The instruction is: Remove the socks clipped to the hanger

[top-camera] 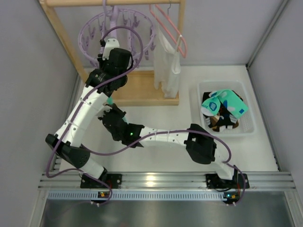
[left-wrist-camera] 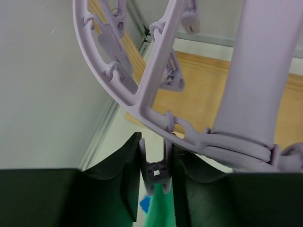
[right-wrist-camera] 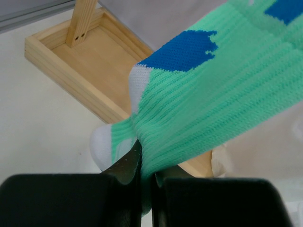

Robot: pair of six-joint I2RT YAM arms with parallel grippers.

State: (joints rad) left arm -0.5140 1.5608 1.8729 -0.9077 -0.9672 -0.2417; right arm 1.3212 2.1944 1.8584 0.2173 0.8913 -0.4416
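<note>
**Both claws clamped: one on a clip, one on the mint sock**

Seen from overhead, the left arm reaches into the upper left of the frame, where the lavender hanger (left-wrist-camera: 137, 101) hangs from a wooden rail (top-camera: 142, 2). Its wrist camera shows the left gripper (left-wrist-camera: 155, 152) closed around one small dangling clip (left-wrist-camera: 156, 172) at the bottom centre. Both dark fingers press against the clip's sides, just under the ring. A strip of green fabric hangs below that clip at the lower edge of the frame.

The right arm stretches across the middle of the overhead view towards the left. The right gripper (right-wrist-camera: 147, 163) is shut tight on the mint sock (right-wrist-camera: 199, 109), which has blue patches and a white tip. The fabric fills the upper right of that wrist view, with the wooden base (right-wrist-camera: 94, 61) of the rack behind it at upper left.

At the right of the overhead frame a white bin (top-camera: 251, 124) holds a heap of loose socks (top-camera: 222, 105), teal on top and darker ones beneath. Between the bin and the lavender ring, a white garment (top-camera: 169, 66) hangs on a pink hanger (top-camera: 173, 26)
</note>
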